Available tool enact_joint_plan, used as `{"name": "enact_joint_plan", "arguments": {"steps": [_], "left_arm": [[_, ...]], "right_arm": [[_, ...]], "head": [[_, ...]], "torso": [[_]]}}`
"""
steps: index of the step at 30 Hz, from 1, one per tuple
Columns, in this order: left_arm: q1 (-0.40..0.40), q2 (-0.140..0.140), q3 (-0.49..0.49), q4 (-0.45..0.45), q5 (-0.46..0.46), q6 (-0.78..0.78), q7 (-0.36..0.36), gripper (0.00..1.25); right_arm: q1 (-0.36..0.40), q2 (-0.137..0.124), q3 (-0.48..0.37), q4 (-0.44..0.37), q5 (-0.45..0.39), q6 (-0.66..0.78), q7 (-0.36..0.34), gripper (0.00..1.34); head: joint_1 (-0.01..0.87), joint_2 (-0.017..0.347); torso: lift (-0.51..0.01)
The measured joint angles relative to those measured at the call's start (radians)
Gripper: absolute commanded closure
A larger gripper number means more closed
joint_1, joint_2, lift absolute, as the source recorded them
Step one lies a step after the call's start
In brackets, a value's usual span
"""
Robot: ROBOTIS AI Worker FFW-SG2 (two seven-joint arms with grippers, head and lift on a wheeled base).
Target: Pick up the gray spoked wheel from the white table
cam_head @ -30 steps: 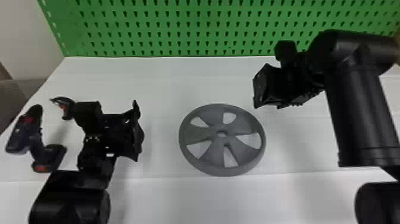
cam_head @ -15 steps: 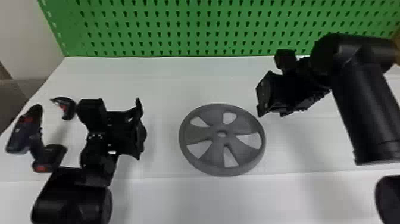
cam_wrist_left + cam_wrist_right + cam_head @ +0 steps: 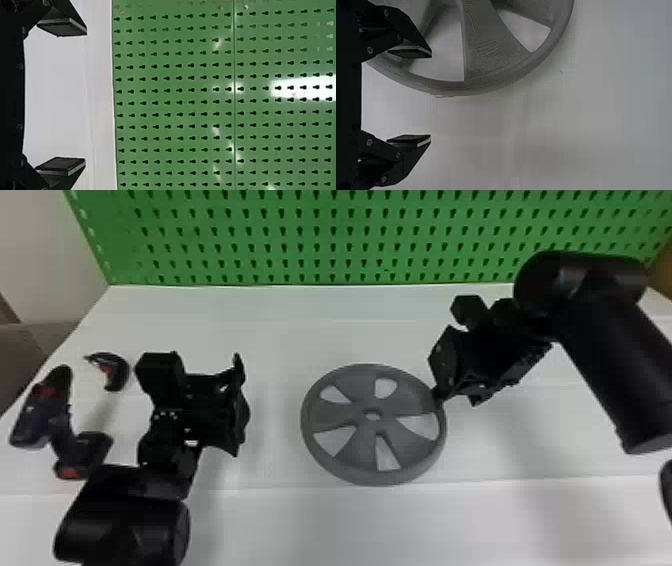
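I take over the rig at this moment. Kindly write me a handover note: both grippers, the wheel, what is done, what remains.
Right gripper: open, at the wheel's right side in the head view; one finger over the wheel, the other outside its rim. Contact: cannot tell.
Left gripper: open and empty, left of the wheel.
Gray spoked wheel: flat on the white table.
Done: right gripper brought to the rim; no grasp yet.
Left: close on the rim, then lift.
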Motion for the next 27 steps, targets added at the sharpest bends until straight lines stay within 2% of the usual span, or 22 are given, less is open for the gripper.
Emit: {"name": "enact_joint_plan", "arguments": {"steps": [9,18,22,27], "left_arm": [[-0.002,0.004,-0.007,0.000,0.003,0.004,0.000,0.13],[-0.003,0.004,-0.009,0.002,0.005,0.004,0.000,0.13],[-0.004,0.004,-0.010,0.003,0.006,0.005,0.000,0.13],[-0.003,0.004,-0.009,0.004,0.007,0.005,0.000,0.13]], "right_arm": [[-0.044,-0.003,0.039,0.035,-0.008,0.000,0.001,0.50],[-0.047,-0.004,0.050,0.064,-0.030,0.000,0.001,0.50],[-0.046,0.006,0.044,0.069,-0.016,0.000,0.000,0.50],[-0.049,0.030,0.049,0.060,0.057,0.000,0.001,0.50]], "head": [[0.767,0.035],[0.767,0.035],[0.767,0.035],[0.767,0.035]], "torso": [[-0.107],[-0.107],[-0.107],[-0.107]]}}
